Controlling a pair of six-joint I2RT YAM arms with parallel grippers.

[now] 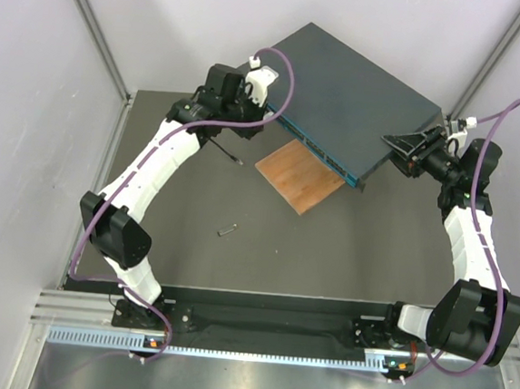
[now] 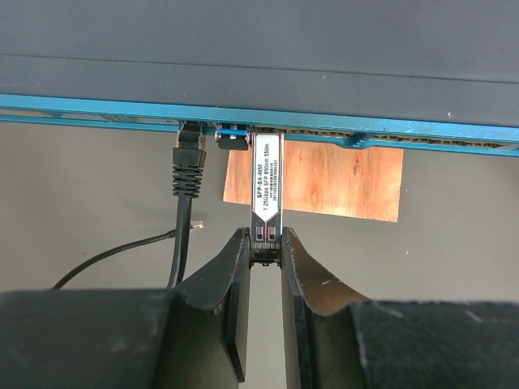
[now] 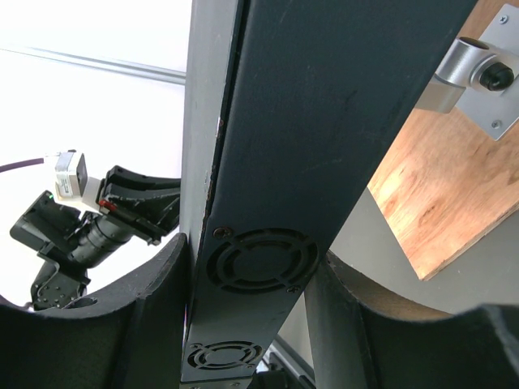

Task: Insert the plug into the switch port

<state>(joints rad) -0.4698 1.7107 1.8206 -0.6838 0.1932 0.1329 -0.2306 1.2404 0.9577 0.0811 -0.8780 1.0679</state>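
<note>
On table (image 1: pixel 346 257), switch (image 1: pixel 360 89) over board (image 1: pixel 299 184). In switch front, cable (image 2: pixel 188 166) just left of module (image 2: pixel 268 182); plug (image 2: pixel 197 223) on table before them.

cable boot (image 2: pixel 188 166) beside module (image 2: pixel 267 182), switch face (image 2: pixel 454 128) beyond open

Top camera looks down from behind; both wrist cameras sit close against the shared switch (image 1: pixel 361 85).
</note>
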